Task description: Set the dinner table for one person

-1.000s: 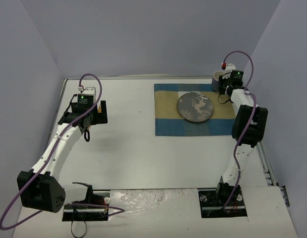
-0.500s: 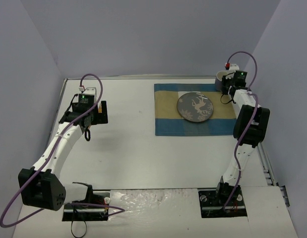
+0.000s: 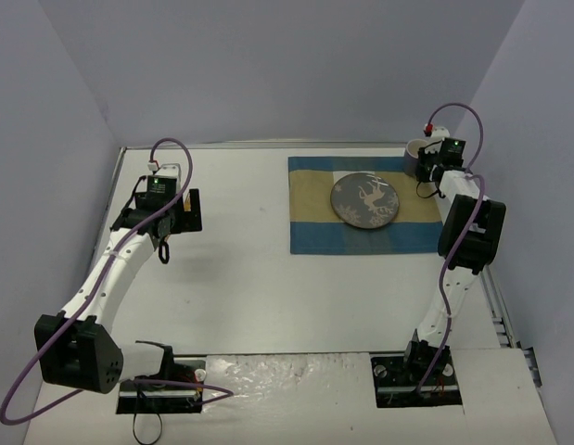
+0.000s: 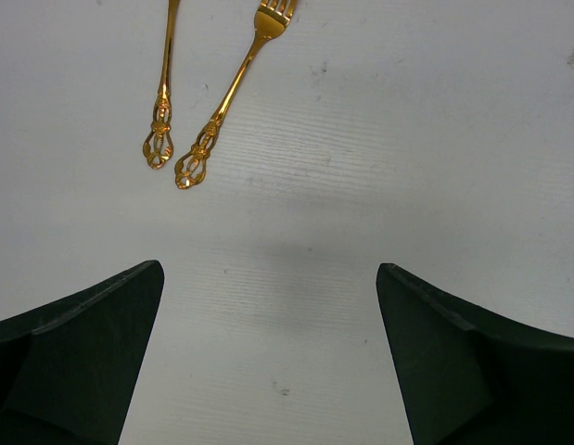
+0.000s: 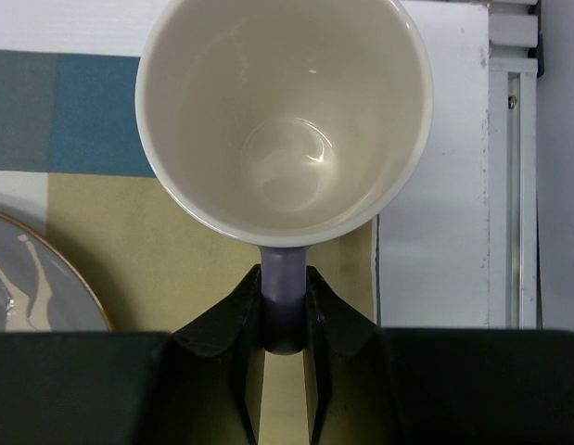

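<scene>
The white desk (image 3: 259, 287) fills the floor of the scene under both arms, with a thin metal rail along its right edge. On it are one placemat (image 3: 314, 232), one plate (image 3: 364, 200), one mug (image 5: 285, 111) and two golden pieces of cutlery.

The blue-and-tan placemat lies in the far right part of the desk. The dark round plate sits on its middle, bearing a pale animal figure and holding nothing. The mug is at the mat's far right corner, partly over bare desk; its cream inside is empty. Whether it stands on the mat or hangs above it, I cannot tell.

The right claw (image 5: 285, 297) is clenched on the mug's purple handle, one finger on each side.

On the left, the left claw (image 4: 270, 269) is released, jaws spread wide over bare desk, grasping nothing. Ahead of it lie a fork (image 4: 233, 93) and a second golden handle (image 4: 162, 102), side by side and close together; the second piece's head is cut off by the frame
</scene>
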`<state>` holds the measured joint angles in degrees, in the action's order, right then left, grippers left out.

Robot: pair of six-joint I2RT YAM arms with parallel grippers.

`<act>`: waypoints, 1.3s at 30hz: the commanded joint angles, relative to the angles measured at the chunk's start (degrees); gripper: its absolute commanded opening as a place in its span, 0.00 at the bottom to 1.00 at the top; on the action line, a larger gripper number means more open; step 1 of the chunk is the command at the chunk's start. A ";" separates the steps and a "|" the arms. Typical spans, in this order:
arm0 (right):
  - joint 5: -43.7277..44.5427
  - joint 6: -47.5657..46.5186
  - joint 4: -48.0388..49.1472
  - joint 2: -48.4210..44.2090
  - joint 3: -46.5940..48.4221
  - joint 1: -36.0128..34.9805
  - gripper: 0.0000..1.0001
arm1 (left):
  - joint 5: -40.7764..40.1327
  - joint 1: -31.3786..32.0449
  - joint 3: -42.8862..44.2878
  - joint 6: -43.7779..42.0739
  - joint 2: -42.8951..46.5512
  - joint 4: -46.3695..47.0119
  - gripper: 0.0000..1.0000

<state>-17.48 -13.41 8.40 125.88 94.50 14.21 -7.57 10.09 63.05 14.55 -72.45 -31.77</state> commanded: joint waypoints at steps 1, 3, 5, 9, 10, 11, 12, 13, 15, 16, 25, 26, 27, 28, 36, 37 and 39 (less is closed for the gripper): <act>-2.35 -1.68 6.99 -1.35 2.71 0.64 0.00 | -0.08 -0.33 1.20 -0.74 0.29 3.20 0.97; -3.02 -2.07 6.91 -1.20 2.64 0.72 0.00 | 0.00 -0.33 1.20 -0.75 0.29 3.20 0.97; -3.33 -2.17 6.74 -0.74 2.80 0.95 0.00 | 0.10 -0.33 1.20 -0.68 0.20 3.19 0.97; -3.07 -2.33 6.31 -0.32 2.36 1.26 0.11 | 0.26 -0.33 1.29 -0.75 0.13 3.19 0.97; -2.83 -2.33 6.39 -0.40 2.16 1.26 0.20 | 0.22 -0.33 1.29 -0.75 0.17 3.15 0.97; -2.56 -2.29 6.43 -0.51 1.94 1.26 0.30 | 0.19 -0.33 1.29 -0.73 0.20 3.14 0.97; -2.25 -2.17 6.37 -0.70 1.69 1.26 0.40 | 0.19 -0.33 1.29 -0.67 0.20 3.20 0.97; -1.79 -1.97 6.39 -1.03 1.41 1.29 0.47 | 0.19 -0.33 1.29 -0.69 0.23 3.20 0.97; -0.86 -1.56 6.45 -1.98 0.80 1.32 0.59 | 0.22 -0.33 1.29 -0.75 0.29 3.20 0.97; -0.40 -1.17 6.52 -2.87 0.42 1.26 0.64 | 0.31 -0.33 1.31 -0.75 0.31 3.19 0.97; 4.38 6.73 7.70 -13.53 -6.03 0.69 0.90 | 0.34 -0.33 1.38 -0.39 0.99 2.84 0.97; 5.07 8.27 7.86 -15.60 -7.21 0.37 0.91 | 0.14 -0.33 1.42 -0.31 0.99 2.76 0.97; 5.75 9.81 8.02 -17.66 -8.39 0.05 0.91 | -0.06 -0.33 1.46 -0.22 0.99 2.68 0.97; 6.91 10.84 8.40 -19.85 -10.48 -0.72 0.93 | -0.23 -0.33 1.57 -0.17 0.99 2.62 0.97; 15.36 21.79 10.34 -36.69 -26.85 -8.67 1.00 | -1.74 -0.91 0.57 -0.44 0.91 4.25 0.97; 15.79 22.89 10.65 -38.87 -28.60 -9.63 1.00 | -1.74 -1.04 0.53 -0.57 0.48 4.47 0.97; 16.25 25.43 10.58 -42.97 -31.20 -12.42 1.00 | -1.22 -1.56 0.50 -0.75 -0.58 4.78 0.97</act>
<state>-5.19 3.99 15.55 92.10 68.06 6.02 -7.86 9.65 62.92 14.15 -72.71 -30.96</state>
